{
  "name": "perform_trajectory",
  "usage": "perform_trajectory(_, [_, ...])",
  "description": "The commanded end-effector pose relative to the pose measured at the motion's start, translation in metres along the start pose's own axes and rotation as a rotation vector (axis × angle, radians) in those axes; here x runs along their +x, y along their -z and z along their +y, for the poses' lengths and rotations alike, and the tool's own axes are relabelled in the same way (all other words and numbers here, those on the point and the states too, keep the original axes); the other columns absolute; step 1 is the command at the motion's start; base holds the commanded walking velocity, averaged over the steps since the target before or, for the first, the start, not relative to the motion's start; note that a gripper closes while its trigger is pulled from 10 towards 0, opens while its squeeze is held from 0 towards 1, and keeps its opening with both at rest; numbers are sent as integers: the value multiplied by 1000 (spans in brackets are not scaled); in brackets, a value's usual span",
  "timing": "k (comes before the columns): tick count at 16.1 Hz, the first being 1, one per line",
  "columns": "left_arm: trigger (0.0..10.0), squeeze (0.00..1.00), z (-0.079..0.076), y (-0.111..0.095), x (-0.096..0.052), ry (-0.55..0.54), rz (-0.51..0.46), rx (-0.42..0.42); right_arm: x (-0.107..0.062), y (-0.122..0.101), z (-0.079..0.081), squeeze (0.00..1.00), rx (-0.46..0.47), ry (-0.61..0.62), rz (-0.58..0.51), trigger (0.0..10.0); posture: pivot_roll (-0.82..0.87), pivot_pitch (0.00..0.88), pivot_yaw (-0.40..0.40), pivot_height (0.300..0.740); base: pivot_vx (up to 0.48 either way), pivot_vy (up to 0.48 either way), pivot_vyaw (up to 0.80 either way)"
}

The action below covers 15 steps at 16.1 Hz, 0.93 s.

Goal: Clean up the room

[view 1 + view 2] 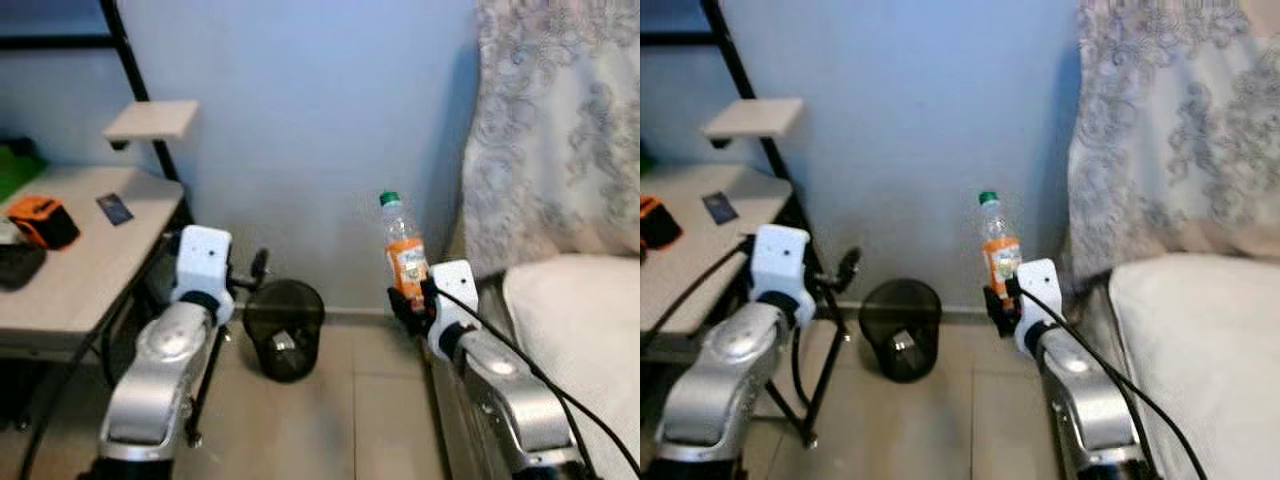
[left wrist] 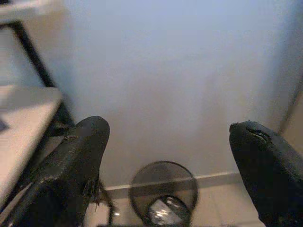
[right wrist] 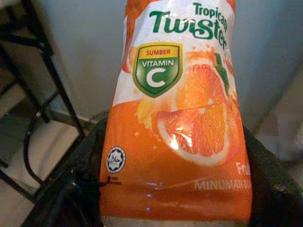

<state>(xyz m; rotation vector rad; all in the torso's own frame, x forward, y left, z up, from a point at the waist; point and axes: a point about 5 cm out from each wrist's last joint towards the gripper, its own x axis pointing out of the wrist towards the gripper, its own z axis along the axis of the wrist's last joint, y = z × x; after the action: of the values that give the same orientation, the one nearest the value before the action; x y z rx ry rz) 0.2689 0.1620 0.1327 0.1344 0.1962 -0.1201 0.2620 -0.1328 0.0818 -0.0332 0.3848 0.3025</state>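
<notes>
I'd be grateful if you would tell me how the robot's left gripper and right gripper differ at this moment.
The left gripper is open with nothing between its fingers, while the right gripper is shut on an orange drink bottle, held upright. The left gripper points toward the black mesh bin by the wall; the right gripper is raised beside the bed, to the right of the bin. Both have black fingers on silver arms.

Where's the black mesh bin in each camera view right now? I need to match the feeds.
Left eye: mesh bin on the floor by the wall, between the arms.
Right eye: left of centre, beside the desk leg.
Left wrist: between the open left gripper's fingers.
Right wrist: cannot make it out behind the bottle.
Shared landmark: blue wall.
</notes>
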Motion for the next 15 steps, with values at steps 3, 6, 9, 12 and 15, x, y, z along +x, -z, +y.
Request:
perform_trajectory(3, [10000,0,7,0,-1,-27,2,17,4,-4,9,0,26,-51,-7,10000,-63,0,16,740,340,0,0])
perform_trajectory(6, [10000,0,3,1,-1,-10,9,22,2,0,5,0,12,-26,14,10000,-68,0,14,740,344,0,0])
perform_trajectory(9, [10000,0,2,0,1,-3,7,22,5,-1,3,0,23,-19,11,10000,-76,0,18,740,350,0,0])
perform_trajectory(12, [10000,0,2,0,2,-1,6,24,5,-1,5,0,14,-28,15,10000,-75,0,20,740,350,0,0])
perform_trajectory(15, [10000,0,3,3,1,-4,13,30,5,0,5,0,9,-31,17,10000,-75,0,21,740,349,0,0])
